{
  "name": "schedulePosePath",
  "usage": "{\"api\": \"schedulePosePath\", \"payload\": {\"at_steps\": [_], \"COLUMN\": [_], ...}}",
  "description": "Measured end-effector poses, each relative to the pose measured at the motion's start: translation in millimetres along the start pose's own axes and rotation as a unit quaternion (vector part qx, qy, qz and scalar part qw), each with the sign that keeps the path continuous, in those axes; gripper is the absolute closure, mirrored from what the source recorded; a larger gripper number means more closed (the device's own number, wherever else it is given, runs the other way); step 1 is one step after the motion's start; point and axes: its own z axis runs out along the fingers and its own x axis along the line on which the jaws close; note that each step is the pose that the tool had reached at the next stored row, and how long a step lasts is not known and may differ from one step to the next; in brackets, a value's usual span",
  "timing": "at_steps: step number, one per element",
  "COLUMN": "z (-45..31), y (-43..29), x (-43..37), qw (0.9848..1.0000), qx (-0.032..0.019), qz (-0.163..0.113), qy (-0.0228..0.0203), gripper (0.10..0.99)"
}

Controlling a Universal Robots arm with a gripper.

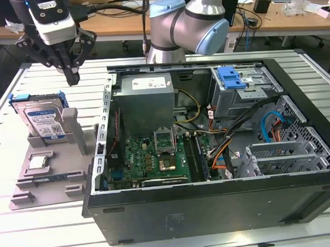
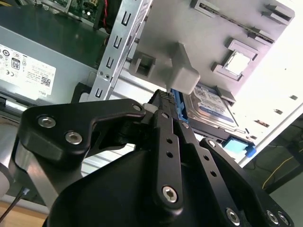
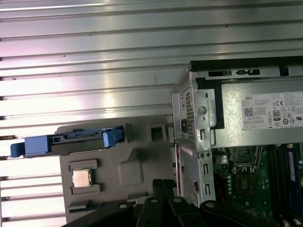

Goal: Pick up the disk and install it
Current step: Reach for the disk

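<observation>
Claw (image 1: 72, 78) hangs above the grey holder (image 1: 47, 190), a little aside of the disk (image 1: 43, 120), with fingers pressed together and gripping nothing. The disk leans tilted in that holder near the surface (image 1: 26, 230) edge at the exterior view's left, beside the open computer case (image 1: 213, 201). I judge that descending with the fingers together could topple the disk or strike the holder's post (image 1: 71, 125).

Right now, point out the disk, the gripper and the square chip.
the disk (image 1: 45, 122), exterior view, on its blue-and-white label.
the gripper (image 1: 72, 78), exterior view, at its closed fingertips.
the square chip (image 1: 38, 161), exterior view, on its silver top.
</observation>
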Motion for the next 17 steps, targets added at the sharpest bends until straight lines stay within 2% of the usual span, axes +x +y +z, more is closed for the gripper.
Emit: {"api": "schedulePosePath", "payload": {"at_steps": [17], "z": [-0.7], "y": [-1.8], "x": [24.6], "qw": [1.0], "qx": [0.0], "qz": [0.0], "qy": [0.0], "gripper": [0.98]}}
